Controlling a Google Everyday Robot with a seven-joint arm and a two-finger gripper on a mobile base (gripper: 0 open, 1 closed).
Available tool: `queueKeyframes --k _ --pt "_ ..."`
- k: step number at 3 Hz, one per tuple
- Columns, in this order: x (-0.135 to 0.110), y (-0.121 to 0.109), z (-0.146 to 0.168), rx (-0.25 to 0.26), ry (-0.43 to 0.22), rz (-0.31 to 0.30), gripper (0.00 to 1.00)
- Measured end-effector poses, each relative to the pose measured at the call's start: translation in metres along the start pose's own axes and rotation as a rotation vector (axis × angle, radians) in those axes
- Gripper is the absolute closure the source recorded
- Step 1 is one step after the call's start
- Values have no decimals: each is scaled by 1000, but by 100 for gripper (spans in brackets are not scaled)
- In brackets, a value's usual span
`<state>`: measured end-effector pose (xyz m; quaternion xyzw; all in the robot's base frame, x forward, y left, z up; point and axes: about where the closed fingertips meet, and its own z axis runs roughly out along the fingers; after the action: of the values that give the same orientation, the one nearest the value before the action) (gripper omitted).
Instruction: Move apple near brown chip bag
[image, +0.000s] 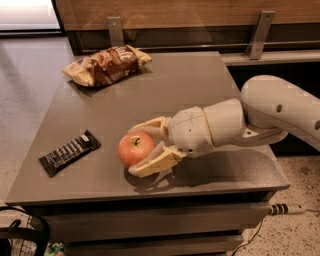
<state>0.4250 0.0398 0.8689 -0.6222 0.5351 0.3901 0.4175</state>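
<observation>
The white robot arm (280, 107) comes in from 3 o'clock and is cut off by the frame edge, so we do not see its base. The lettering on the crinkled, shiny brown and tan-yellow chip bag (107, 65) is too blurred to read. The claw's near finger hides the lower-right flank of the round red-orange apple (134, 148) with yellowish patches.

The cream-coloured claw (135, 150) lies low over the grey surface (200, 80), toward its 6 o'clock edge. Its two fingers are spread to the apple's width and clamped on it. One finger (152, 126) lies against the fruit's 12 o'clock side and the other against its 6 o'clock side. We cannot tell whether the apple is touching the surface or is just above it.

The chip bag lies well apart, at the 11 o'clock corner. A flat black candy bar with white stripes (69, 152) lies at the apple's 9 o'clock.
</observation>
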Motion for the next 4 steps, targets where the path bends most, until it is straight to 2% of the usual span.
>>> queueKeyframes --k 1,2,3,4 --pt "-32 -37 -26 53 -13 16 100" --pt "-72 -96 -64 167 -20 48 100" --pt "-92 -145 -89 282 0 90 100" --pt "-100 -214 -115 451 53 144 100"
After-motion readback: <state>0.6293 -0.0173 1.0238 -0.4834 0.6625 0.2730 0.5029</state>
